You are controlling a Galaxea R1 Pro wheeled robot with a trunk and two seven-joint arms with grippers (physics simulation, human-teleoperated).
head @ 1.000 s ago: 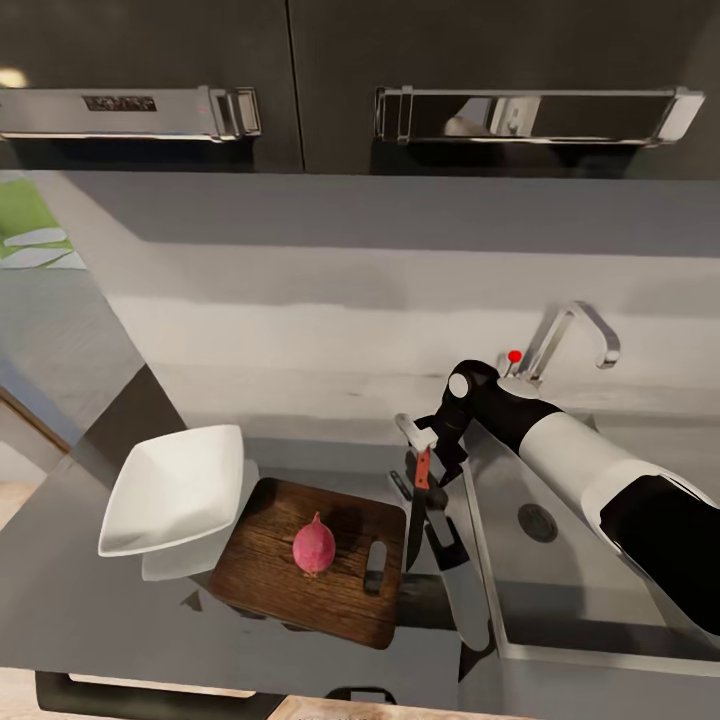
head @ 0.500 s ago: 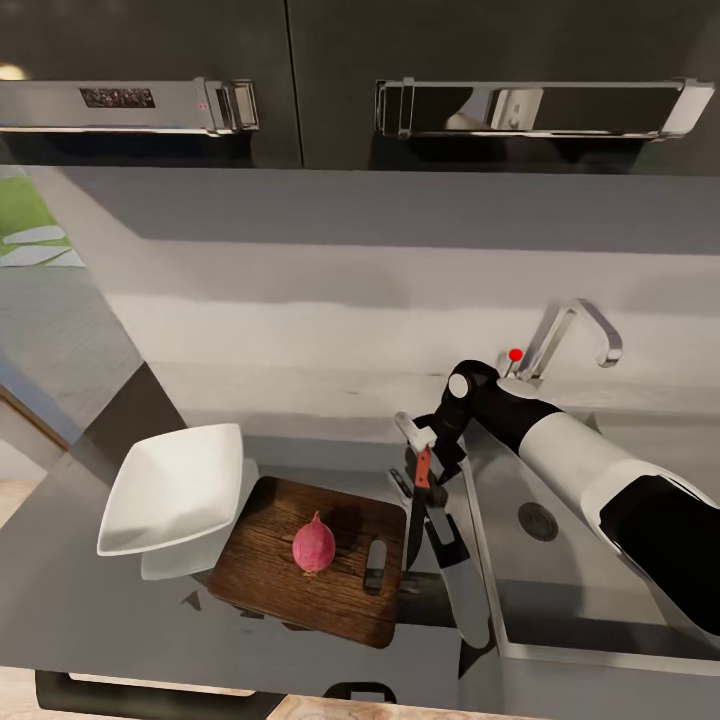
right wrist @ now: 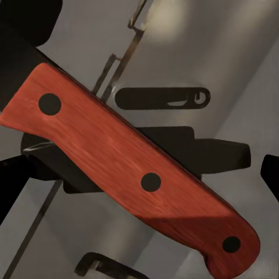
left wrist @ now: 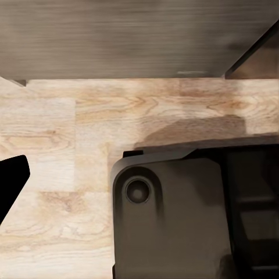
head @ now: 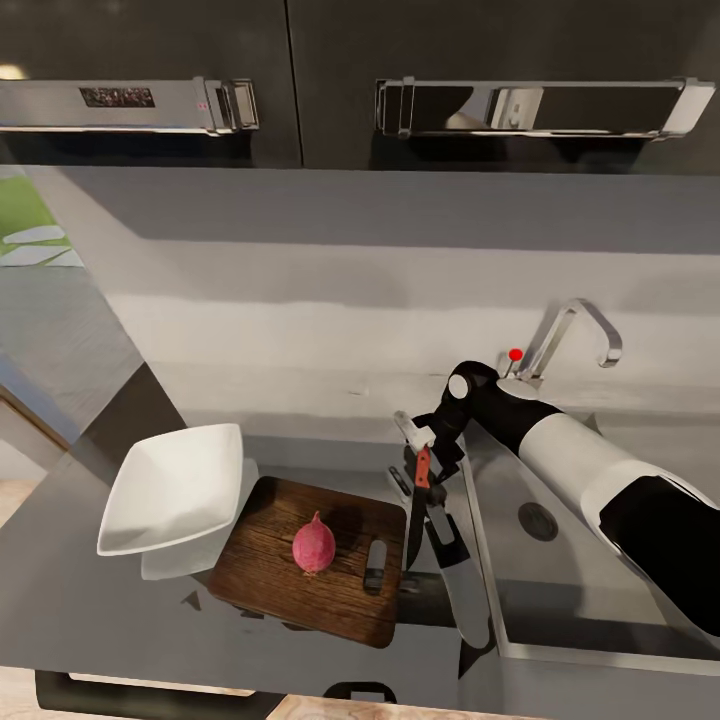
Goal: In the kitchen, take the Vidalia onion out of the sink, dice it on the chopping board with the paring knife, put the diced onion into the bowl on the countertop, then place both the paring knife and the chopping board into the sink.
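Nothing has moved: our right gripper (head: 424,462) is still open around the knife (head: 419,500), which lies between board (head: 310,573) and sink (head: 560,560). Onion (head: 314,546) sits on the board, bowl (head: 175,488) touching it.

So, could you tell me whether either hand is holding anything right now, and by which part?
The right hand holds nothing: its fingers are open around the reddish-brown handle of the paring knife, which lies beside the chopping board. The left hand's state cannot be told.

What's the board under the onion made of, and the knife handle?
The chopping board looks like dark brown wood: grain lines run across it. The paring knife handle looks like reddish wood too, streaky, with three dark rivets, though in a render it may be plastic.
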